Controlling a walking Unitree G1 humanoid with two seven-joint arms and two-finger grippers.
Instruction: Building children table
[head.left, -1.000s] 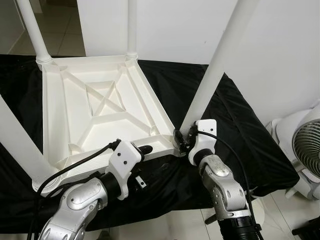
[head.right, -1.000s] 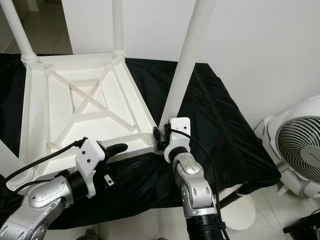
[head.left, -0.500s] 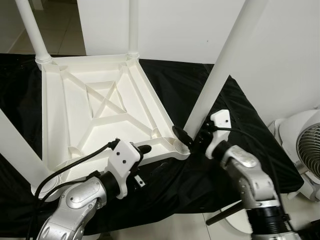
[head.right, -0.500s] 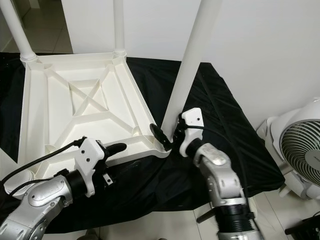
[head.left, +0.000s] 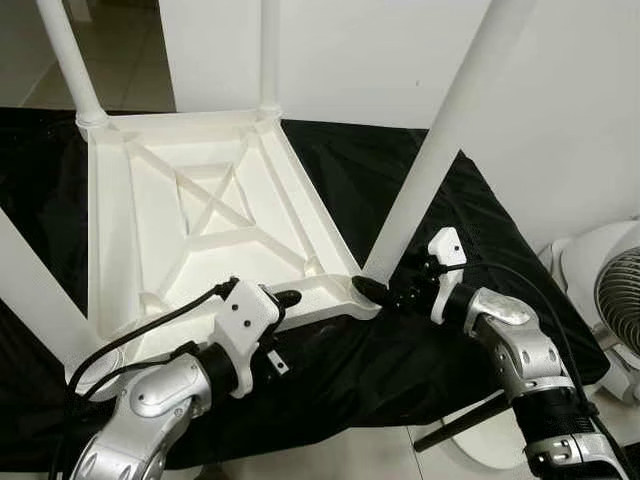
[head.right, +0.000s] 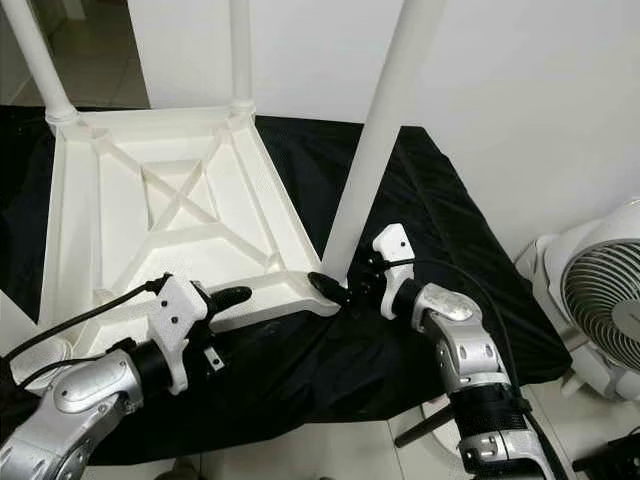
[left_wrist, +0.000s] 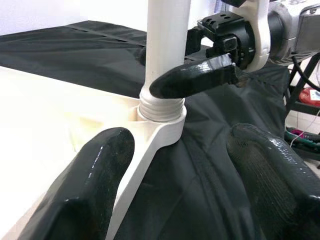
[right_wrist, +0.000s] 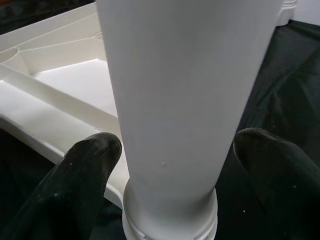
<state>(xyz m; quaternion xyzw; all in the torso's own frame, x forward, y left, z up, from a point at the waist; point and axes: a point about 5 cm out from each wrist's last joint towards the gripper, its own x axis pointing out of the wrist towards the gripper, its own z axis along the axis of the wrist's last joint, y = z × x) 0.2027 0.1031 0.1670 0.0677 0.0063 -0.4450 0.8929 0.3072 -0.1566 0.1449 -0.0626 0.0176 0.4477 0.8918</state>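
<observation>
Swung out to the right since a second ago, the right gripper (head.left: 385, 292) now reaches in sideways at the base of the near-right leg (head.left: 440, 145), where before it came at the corner from below.

From the head, the white table (head.left: 200, 215) lies upside down on a black cloth (head.left: 470, 240), legs pointing up. The left gripper (head.left: 287, 298) rests at the near rim. A fan (head.right: 600, 300) stands at far right.

Left wrist view: the left fingers (left_wrist: 85, 185) are spread wide, one over the rim, holding nothing; beyond them the leg sits in its corner socket (left_wrist: 161, 111).

Right wrist view: the right fingers (right_wrist: 75, 180) stand open on either side of the leg (right_wrist: 185, 95), not closed on it.
</observation>
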